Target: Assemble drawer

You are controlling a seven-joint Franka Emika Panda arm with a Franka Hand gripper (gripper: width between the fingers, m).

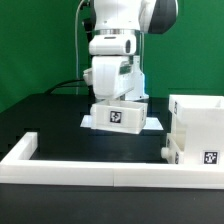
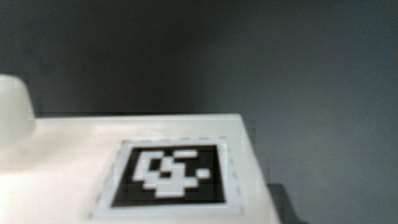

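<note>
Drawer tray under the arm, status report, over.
Gripper low over small white box-shaped plastic tray, jaws hidden, grip unconfirmed. Tall white boxy casing stands apart, exterior view's right. Nothing seen between them.

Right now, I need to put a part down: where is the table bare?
Bare black table lies between the low white wall and the small tray, toward the exterior view's left. Crowded at its right, by the tall casing.
</note>
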